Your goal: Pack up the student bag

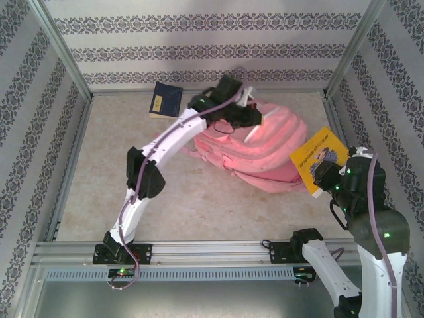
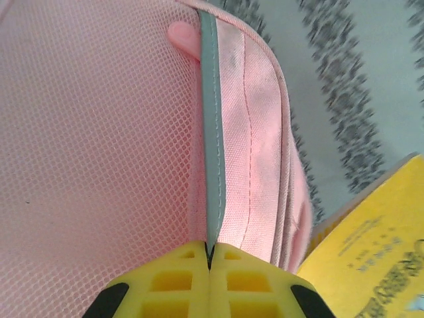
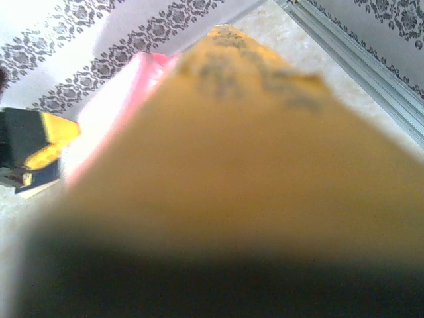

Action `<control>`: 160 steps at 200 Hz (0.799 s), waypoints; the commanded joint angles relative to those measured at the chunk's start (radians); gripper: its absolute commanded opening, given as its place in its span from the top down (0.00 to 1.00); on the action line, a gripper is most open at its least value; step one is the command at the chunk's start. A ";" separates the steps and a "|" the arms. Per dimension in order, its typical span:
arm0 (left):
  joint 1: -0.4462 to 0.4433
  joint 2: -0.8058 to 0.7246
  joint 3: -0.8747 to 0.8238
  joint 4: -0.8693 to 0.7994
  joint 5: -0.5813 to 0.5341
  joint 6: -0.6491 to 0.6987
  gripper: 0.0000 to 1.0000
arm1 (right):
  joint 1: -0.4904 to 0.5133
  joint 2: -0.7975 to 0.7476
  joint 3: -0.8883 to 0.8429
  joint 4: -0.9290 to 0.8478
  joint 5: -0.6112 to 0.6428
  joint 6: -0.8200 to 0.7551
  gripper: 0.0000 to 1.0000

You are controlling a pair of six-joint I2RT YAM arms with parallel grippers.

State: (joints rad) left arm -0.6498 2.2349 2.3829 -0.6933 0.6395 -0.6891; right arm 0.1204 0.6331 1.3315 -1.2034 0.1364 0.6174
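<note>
At the far right-centre of the table [image 1: 199, 199], we're seeing the student bag [image 1: 265, 149] standing upright near the back wall. The left gripper [image 2: 209, 255] is pinching the bag's grey strip [image 2: 211, 132], its yellow fingertips meeting on it. The right gripper [image 1: 326, 173] is clamping a yellow book [image 1: 317, 154], holding it tilted at the bag's right side; we can't tell whether it's touching. A dark blue book [image 1: 165, 99] is lying apart, just behind and left of the bag.

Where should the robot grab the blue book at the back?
Probably the blue book by its near-left edge, coming in low from the left. It seems to lie flat on the table, so only a thin edge can be pinched, and the bag and left arm crowd its right side.
</note>
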 commanded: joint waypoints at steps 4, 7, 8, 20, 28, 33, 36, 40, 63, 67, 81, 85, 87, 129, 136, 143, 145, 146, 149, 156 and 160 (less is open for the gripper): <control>0.053 -0.114 0.025 0.023 0.090 -0.031 1.00 | 0.006 -0.030 0.000 0.084 -0.024 -0.035 1.00; 0.058 -0.120 0.025 0.020 0.096 -0.030 1.00 | 0.005 -0.035 -0.008 0.093 -0.027 -0.036 1.00; 0.059 -0.121 0.024 0.020 0.098 -0.029 1.00 | 0.005 -0.036 -0.011 0.096 -0.031 -0.036 1.00; 0.084 -0.134 0.023 0.022 0.129 -0.037 1.00 | 0.005 -0.054 -0.050 0.141 -0.088 -0.029 1.00; 0.096 -0.138 0.024 0.031 0.154 -0.048 1.00 | 0.005 -0.060 -0.081 0.176 -0.138 -0.015 1.00; 0.104 -0.141 0.025 0.035 0.166 -0.054 1.00 | 0.005 -0.062 -0.098 0.193 -0.166 -0.003 1.00; 0.108 -0.143 0.024 0.037 0.170 -0.057 1.00 | 0.005 -0.060 -0.106 0.202 -0.177 0.006 1.00; 0.112 -0.146 0.025 0.035 0.177 -0.060 1.00 | 0.005 -0.061 -0.119 0.214 -0.190 0.020 1.00; 0.142 -0.159 0.019 0.054 0.232 -0.080 1.00 | 0.002 -0.059 -0.215 0.352 -0.324 0.094 1.00; 0.146 -0.161 0.018 0.058 0.245 -0.083 1.00 | 0.000 -0.060 -0.235 0.386 -0.354 0.114 1.00; 0.155 -0.166 0.016 0.067 0.276 -0.089 1.00 | -0.006 -0.062 -0.328 0.541 -0.468 0.229 1.00; 0.157 -0.169 0.014 0.070 0.284 -0.091 1.00 | -0.009 -0.061 -0.356 0.594 -0.498 0.269 1.00; 0.158 -0.171 0.013 0.072 0.287 -0.093 1.00 | -0.010 -0.060 -0.370 0.623 -0.512 0.290 1.00; 0.172 -0.206 -0.031 0.148 0.340 -0.148 1.00 | -0.013 -0.036 -0.601 1.084 -0.568 0.587 1.00; 0.173 -0.213 -0.042 0.162 0.346 -0.158 1.00 | -0.013 -0.016 -0.624 1.138 -0.575 0.611 1.00; 0.175 -0.218 -0.051 0.178 0.355 -0.170 1.00 | -0.013 0.006 -0.641 1.185 -0.581 0.631 1.00; 0.175 -0.220 -0.052 0.182 0.357 -0.173 1.00 | -0.013 0.011 -0.644 1.195 -0.580 0.635 1.00; 0.176 -0.220 -0.053 0.184 0.358 -0.175 1.00 | -0.013 0.016 -0.646 1.199 -0.580 0.637 1.00; 0.175 -0.223 -0.058 0.189 0.361 -0.178 1.00 | -0.012 0.024 -0.650 1.213 -0.576 0.641 1.00; 0.175 -0.227 -0.062 0.198 0.366 -0.186 1.00 | -0.006 0.043 -0.658 1.243 -0.566 0.641 1.00; 0.176 -0.229 -0.066 0.201 0.367 -0.189 1.00 | -0.003 0.056 -0.660 1.248 -0.556 0.637 1.00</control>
State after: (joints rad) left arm -0.4904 2.1361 2.3009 -0.6621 0.9070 -0.8215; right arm 0.1196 0.6552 0.6830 -0.2977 -0.3927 1.1484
